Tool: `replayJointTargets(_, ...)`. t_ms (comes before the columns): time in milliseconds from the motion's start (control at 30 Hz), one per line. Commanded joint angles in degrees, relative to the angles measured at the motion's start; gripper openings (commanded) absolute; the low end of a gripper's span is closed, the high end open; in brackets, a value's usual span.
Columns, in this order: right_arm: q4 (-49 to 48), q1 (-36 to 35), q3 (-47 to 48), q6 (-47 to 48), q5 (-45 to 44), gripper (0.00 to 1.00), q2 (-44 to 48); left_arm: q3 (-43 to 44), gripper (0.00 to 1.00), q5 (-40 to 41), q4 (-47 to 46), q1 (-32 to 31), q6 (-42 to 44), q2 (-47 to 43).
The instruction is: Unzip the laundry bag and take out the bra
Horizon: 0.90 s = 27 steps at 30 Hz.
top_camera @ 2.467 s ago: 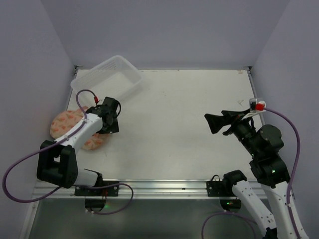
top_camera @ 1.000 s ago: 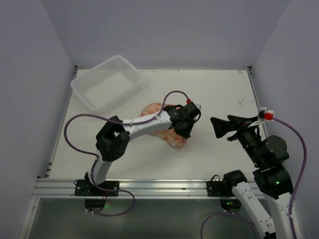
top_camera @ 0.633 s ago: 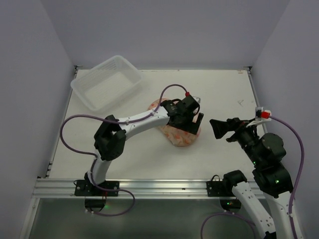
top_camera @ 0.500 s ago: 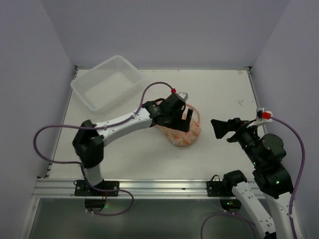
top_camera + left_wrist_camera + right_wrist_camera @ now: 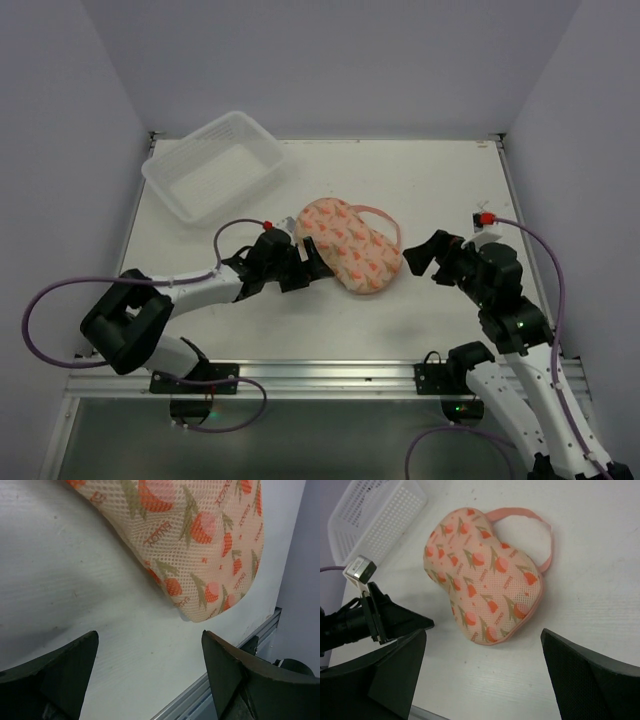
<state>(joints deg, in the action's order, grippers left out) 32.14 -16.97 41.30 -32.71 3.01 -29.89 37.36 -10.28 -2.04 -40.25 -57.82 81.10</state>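
Observation:
The laundry bag (image 5: pixel 352 248) lies dome-up mid-table, peach mesh with red-and-green prints, its pink loop (image 5: pixel 386 222) at the far right. Its zip edge looks shut, and the bra is hidden. My left gripper (image 5: pixel 310 268) sits low on the table just left of the bag, open and holding nothing. In the left wrist view the bag (image 5: pixel 200 535) fills the top, apart from the gripper (image 5: pixel 150 652). My right gripper (image 5: pixel 428 256) hovers open just right of the bag. The right wrist view shows the bag (image 5: pixel 482 587) and loop (image 5: pixel 536 524) ahead of that gripper (image 5: pixel 484 650).
A clear plastic basket (image 5: pixel 215 165) stands at the back left, also in the right wrist view as the basket (image 5: pixel 372 522). The metal front rail (image 5: pixel 300 375) runs along the near table edge. The left gripper's fingers (image 5: pixel 395 620) show left of the bag.
My left arm carried the bag from the left edge to mid-table, let go of it and drew back left with jaws open. The right arm dropped closer to the bag.

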Motion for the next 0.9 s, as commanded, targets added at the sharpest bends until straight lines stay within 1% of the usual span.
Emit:
replayJointTargets(0,-3.92,0.10,-1.92,-2.27,3.75,0.99,-1.75,-1.41,0.87,-0.97,-19.29,0.08,-6.15,2.82)
replayJointTargets(67,-5.07,0.10,-3.41,-2.80,4.81,0.99,-3.06,-1.59,0.84,-0.18,-21.68,0.08,-7.04,4.67)
replayJointTargets(167,-6.65,0.10,-5.17,-3.59,5.96,0.99,-3.25,-2.64,0.78,-0.44,-28.09,0.08,-9.14,8.54)
replayJointTargets(200,-7.09,0.10,-5.61,-3.76,6.05,0.99,-3.16,-3.08,0.75,-0.44,-30.37,0.08,-10.37,10.55)
replayJointTargets(300,-9.02,0.10,-7.37,-3.68,6.57,0.99,-3.24,-3.17,0.69,-0.79,-33.71,0.08,-11.87,14.07)
replayJointTargets(433,-11.04,0.10,-8.60,-4.55,9.29,0.99,-4.56,-3.26,0.61,-1.23,-36.18,0.00,-13.46,17.07)
replayJointTargets(467,-11.48,-0.08,-8.95,-4.73,10.26,0.99,-4.91,-3.09,0.56,-1.23,-36.45,-0.09,-13.54,17.42)
replayJointTargets(567,-13.59,-0.78,-10.80,-5.26,10.18,0.99,-5.62,-2.74,0.49,-0.88,-36.71,-0.27,-13.37,18.39)
replayJointTargets(633,-15.26,-1.39,-12.20,-5.26,9.65,0.99,-6.40,-2.56,0.46,-1.31,-37.42,-0.36,-13.19,19.27)
replayJointTargets(667,-15.70,-2.27,-12.55,-5.35,9.39,0.99,-6.93,-2.47,0.40,-1.49,-37.94,-0.44,-13.28,19.62)
replayJointTargets(733,-17.89,-3.32,-13.87,-5.87,9.04,0.99,-8.68,-2.47,0.33,-2.63,-39.52,-0.53,-13.63,20.85)
replayJointTargets(767,-18.69,-4.90,-14.22,-6.57,8.86,0.99,-9.30,-2.38,0.24,-2.98,-40.40,-0.53,-13.89,21.37)
replayJointTargets(833,-20.97,-7.01,-14.93,-7.19,7.37,0.99,-10.88,-2.47,0.16,-4.04,-41.11,-0.53,-14.60,21.56)
replayJointTargets(867,-21.50,-9.55,-15.19,-7.72,6.32,0.99,-12.55,-2.38,0.08,-4.39,-41.46,-0.53,-14.69,21.21)
